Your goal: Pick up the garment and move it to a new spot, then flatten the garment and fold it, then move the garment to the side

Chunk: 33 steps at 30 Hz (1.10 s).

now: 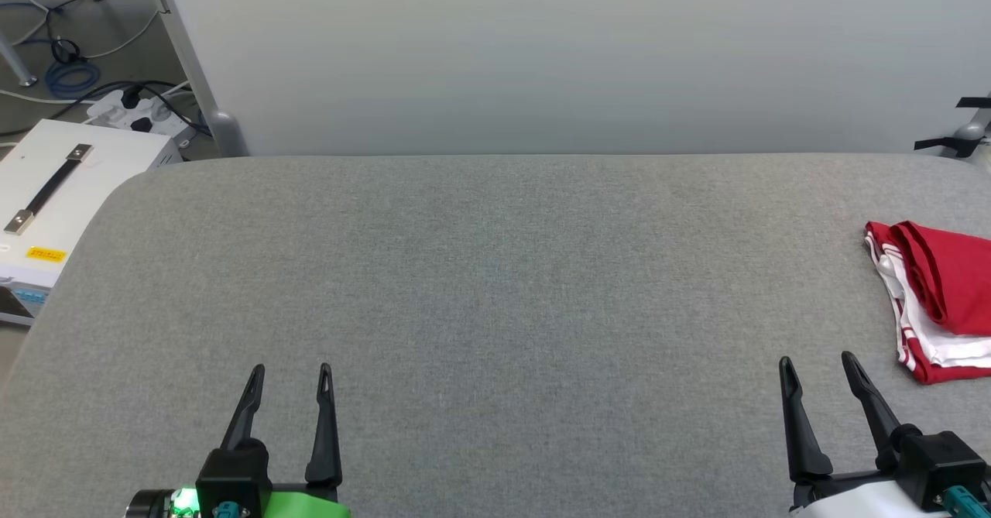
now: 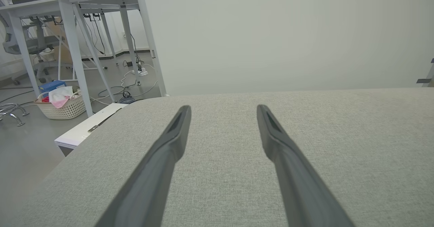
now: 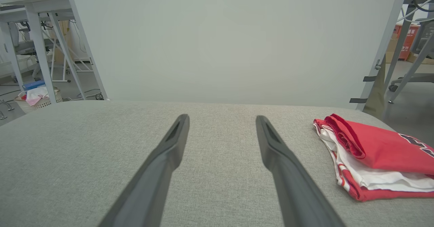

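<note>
**Desk:** Status?

**Op:** I've got the red jersey T-shirt (image 1: 941, 293) folded in a bundle at the far right of the grey fabric tabletop (image 1: 495, 270). It's fwd and right of my right gripper (image 1: 817, 360), not touching it. Head cam cuts it off at the frame edge, so I can't see its full extent.

**Desk:** Print?

**Op:** Right wrist cam catches only a bit of black, white-edged lettering at the frame edge, and I can't read it. A white layer w/ red-and-white striped trim pokes out under the red top fold.

**Desk:** Fingers?

**Op:** Both pairs are spread apart w/ nothing between them. My left gripper (image 1: 291, 368) sits over bare fabric, well apart from the shirt. The tips don't touch the surface.

**Desk:** Surroundings?

**Op:** There's a white panel (image 1: 542, 53) behind the table and a white case (image 1: 101, 169) w/ a black handle off the left edge. Left wrist cam shows a pale basket (image 2: 67, 110) on the floor, contents too small to ID.
</note>
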Available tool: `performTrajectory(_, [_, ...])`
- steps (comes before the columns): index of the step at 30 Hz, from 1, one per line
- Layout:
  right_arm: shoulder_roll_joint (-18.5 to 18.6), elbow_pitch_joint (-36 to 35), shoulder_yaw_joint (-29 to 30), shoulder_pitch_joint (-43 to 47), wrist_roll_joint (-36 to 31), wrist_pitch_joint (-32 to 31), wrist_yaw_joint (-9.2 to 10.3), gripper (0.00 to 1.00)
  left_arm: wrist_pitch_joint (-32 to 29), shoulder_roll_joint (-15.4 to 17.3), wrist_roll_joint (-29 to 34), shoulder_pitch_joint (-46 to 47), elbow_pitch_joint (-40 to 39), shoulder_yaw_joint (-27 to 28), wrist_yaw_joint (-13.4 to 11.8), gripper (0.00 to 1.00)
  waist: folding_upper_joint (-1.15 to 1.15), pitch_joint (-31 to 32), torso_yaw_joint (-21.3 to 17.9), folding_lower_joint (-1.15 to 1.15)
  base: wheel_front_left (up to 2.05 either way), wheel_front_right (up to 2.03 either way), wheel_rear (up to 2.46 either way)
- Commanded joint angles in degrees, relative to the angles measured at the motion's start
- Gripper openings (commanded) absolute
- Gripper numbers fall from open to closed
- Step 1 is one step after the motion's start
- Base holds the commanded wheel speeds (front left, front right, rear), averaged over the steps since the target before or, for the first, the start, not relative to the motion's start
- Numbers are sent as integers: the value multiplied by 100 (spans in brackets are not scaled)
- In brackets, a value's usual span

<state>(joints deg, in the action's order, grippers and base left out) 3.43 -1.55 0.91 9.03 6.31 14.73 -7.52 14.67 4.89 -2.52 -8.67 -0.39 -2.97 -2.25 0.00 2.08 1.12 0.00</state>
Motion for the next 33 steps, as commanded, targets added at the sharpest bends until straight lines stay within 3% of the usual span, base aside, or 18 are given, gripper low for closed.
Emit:
performTrajectory(1, [-25,-1,-26,55,14,27,3,100,33,-43,-10,-84,22,29,27,100,0,1,0,0,0,0,0])
performTrajectory(11, [-38,12,-83,63,0,27,3,100,33,-79,11,-75,36,54,61,100,0,-33,16,0,0,0,0])
performTrajectory(12, [-26,6,-81,0,-4,-1,0,0,-1,-61,0,-11,27,38,45,0,0,-33,16,0,0,0,0])
performTrajectory(33, [-29,27,-81,-131,-95,-221,0,0,-221,-81,36,118,26,62,73,0,0,-59,-3,0,0,0,0])
